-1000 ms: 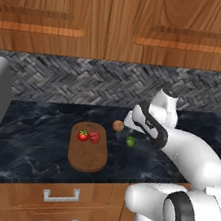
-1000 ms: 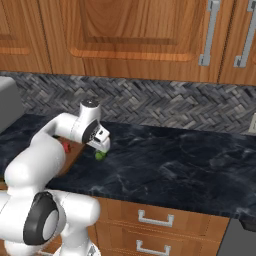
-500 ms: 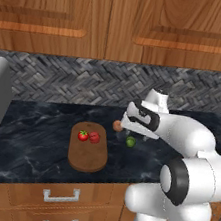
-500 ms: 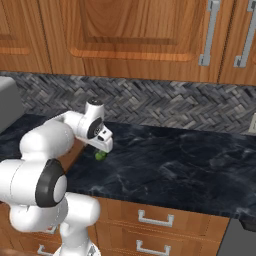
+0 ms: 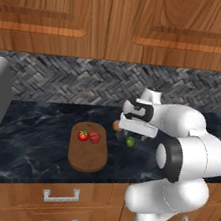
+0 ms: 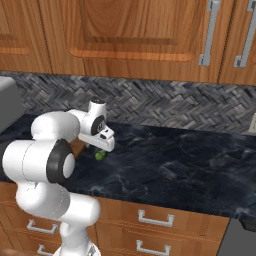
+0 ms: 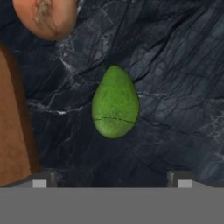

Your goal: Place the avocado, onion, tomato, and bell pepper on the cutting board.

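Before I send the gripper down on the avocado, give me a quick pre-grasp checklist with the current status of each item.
1. Gripper open: ok, fingertips stand wide apart.
2. Avocado centred between the fingertips: ok.
3. Avocado free on the counter, nothing touching it: ok.
4. Onion clear of the descent: ok, it lies apart from the avocado.
5. Cutting board has room: ok, tomato and bell pepper sit at its far end.
6. Height above avocado: small.

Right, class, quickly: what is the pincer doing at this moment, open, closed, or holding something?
Pincer: open and empty, above the avocado lying on the counter.
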Available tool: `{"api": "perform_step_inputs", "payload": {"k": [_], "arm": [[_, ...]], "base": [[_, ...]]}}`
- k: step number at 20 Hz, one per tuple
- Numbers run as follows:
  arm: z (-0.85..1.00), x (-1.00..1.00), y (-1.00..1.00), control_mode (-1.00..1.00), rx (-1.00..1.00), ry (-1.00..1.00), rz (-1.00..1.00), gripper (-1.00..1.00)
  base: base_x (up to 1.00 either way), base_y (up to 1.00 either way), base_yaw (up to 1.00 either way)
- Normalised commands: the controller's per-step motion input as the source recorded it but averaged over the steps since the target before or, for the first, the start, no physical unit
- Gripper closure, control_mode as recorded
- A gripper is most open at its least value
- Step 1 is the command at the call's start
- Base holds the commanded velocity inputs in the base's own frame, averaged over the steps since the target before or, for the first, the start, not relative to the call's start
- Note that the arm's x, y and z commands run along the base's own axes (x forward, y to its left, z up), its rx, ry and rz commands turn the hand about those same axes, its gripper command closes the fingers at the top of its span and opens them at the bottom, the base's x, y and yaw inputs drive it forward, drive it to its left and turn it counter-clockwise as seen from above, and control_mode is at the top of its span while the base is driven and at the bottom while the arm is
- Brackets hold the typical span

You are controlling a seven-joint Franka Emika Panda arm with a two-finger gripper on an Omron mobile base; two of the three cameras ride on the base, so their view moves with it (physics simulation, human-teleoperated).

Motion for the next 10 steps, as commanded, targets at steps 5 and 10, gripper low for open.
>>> {"api": "perform_step_inputs", "payload": {"k": [5, 10], "arm": [[-0.22, 0.08, 0.0, -1.0, -0.06, 0.01, 0.03, -1.0], [-0.19, 0.0, 0.03, -1.0, -0.06, 0.0, 0.01, -1.0]], "base": [[0.0, 0.0, 0.0], [0.0, 0.0, 0.0]]}}
